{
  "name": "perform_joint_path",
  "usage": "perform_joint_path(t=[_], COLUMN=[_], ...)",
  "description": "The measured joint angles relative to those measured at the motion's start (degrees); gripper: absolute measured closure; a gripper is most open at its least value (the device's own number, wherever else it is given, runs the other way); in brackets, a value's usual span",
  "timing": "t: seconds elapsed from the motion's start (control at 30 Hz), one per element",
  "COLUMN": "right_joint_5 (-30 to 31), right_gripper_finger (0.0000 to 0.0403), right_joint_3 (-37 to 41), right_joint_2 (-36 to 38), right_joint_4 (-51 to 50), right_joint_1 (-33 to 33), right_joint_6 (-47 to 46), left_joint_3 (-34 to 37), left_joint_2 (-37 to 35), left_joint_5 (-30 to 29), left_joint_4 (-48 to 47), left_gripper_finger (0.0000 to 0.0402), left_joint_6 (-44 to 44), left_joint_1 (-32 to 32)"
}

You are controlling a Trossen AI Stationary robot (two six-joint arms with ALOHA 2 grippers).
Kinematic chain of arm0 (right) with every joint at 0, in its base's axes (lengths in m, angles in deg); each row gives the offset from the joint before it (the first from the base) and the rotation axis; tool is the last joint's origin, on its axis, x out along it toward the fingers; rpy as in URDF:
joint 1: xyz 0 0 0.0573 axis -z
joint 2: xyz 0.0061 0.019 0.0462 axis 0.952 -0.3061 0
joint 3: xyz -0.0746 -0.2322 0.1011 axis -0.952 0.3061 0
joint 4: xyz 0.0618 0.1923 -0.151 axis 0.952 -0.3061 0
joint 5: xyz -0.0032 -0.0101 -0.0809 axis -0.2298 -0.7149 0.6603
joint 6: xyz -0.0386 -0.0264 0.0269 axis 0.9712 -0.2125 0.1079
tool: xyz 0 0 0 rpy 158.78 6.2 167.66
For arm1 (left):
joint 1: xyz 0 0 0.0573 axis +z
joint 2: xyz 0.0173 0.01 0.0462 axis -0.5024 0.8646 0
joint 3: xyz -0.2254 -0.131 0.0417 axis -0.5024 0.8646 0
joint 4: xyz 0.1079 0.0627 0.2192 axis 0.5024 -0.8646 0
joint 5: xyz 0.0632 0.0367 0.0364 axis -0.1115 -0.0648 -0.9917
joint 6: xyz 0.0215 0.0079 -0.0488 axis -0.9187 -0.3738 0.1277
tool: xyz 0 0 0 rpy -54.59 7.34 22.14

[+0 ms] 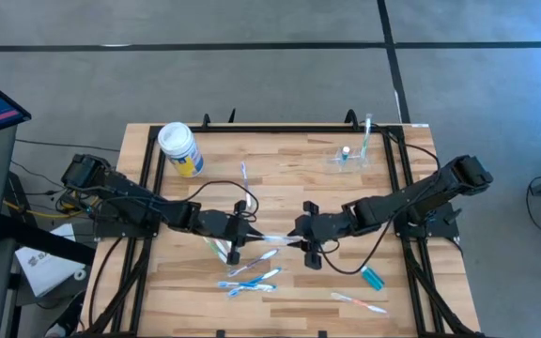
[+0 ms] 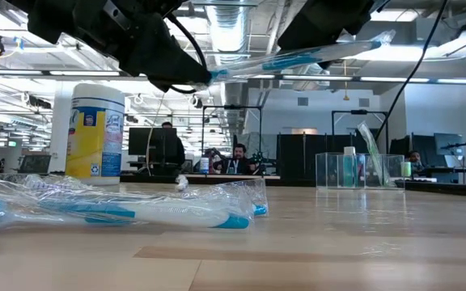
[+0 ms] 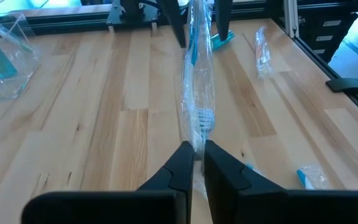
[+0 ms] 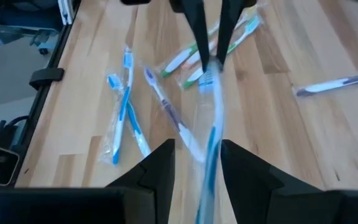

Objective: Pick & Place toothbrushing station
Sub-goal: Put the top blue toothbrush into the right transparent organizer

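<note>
A toothbrush in a clear wrapper (image 1: 276,238) hangs in the air over the middle of the table, between my two grippers. My left gripper (image 1: 255,235) is shut on its head end, and my right gripper (image 1: 299,235) is part open around its handle part. In the low view the wrapped toothbrush (image 2: 298,56) slopes up toward the right, well above the wood. The toothbrushing station (image 1: 350,157), a clear cup with a brush and a small tube in it, stands on its base at the far right of the table. My left gripper pinches the wrapper's end (image 3: 196,140), just beyond the bristles, between its two fingertips. It comes from the table's left, slanting a little down, along the brush. That end is lifted clear of the table. My right gripper has the wrapped handle (image 4: 211,146) between its two fingers, coming from the table's right and slanting down along the brush. The wrapper doesn't fill the gap. The handle's free end (image 2: 383,37) sticks out behind the fingers. The brush is clear of the table.
A white-lidded yellow canister (image 1: 180,150) stands far left. Several wrapped toothbrushes lie loose: a bunch (image 1: 252,274) near the front, one (image 1: 359,302) at front right, one (image 1: 244,175) behind the grippers. A teal item (image 1: 374,278) lies right of centre.
</note>
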Motion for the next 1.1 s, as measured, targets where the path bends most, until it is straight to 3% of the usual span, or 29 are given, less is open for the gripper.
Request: perform_joint_path(t=[0.37, 0.63, 0.87, 1.1], right_joint_5=[-5.4, -6.0, -5.8, -5.7], right_gripper_finger=[0.0307, 0.0385, 0.0389, 0.0389], right_joint_3=[-1.1, -10.5, -16.5, -16.9], right_joint_2=[-3.9, -10.5, -15.0, -15.0], right_joint_4=[-0.7, -11.3, -17.6, -17.8], right_joint_1=[2.1, 3.6, 3.5, 3.4], right_joint_6=[-1.5, 1.7, 2.3, 2.5], left_joint_3=[0.0, 0.0, 0.1, 0.1], left_joint_2=[0.0, 0.0, 0.0, 0.1], left_joint_5=[0.3, 0.3, 0.7, 0.6], left_joint_4=[-0.3, -1.1, -2.4, -1.4], left_gripper_finger=[0.0383, 0.0383, 0.0381, 0.0359], left_joint_6=[0.0, 0.2, 0.2, 0.2], left_joint_1=[0.0, -0.1, -0.3, -0.3])
